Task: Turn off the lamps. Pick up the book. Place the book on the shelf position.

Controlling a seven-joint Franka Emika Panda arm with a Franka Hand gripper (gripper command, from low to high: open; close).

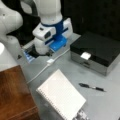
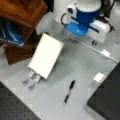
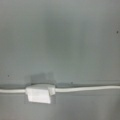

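Wrist view: white inline cord switch (image 3: 38,93) on a white cable (image 3: 85,88), lying on the grey table top (image 3: 62,37); no fingers show in it.
Gripper: wide open; the arm's white-and-blue wrist (image 1: 51,33) shows, low over the far part of the table.
Holding: nothing that I can see.
Nearest thing: the switch, just below the wrist in a front view (image 1: 50,61).
Lamps: no lamp itself in view; on or off, cannot tell.
Book: large white spiral-bound notebook (image 1: 61,97), propped tilted on a slotted metal stand (image 2: 31,78) near the table's near edge. Not picked up.
Shelf position: reddish-brown flat-topped wooden block (image 1: 15,95) at the table's edge beside the notebook; nothing resting on the visible top.
Other: black pen (image 1: 91,87) flat on the table; black-lidded flat box (image 1: 96,51) towards the far corner.
Progress: judged at the switch step; book steps not yet done.
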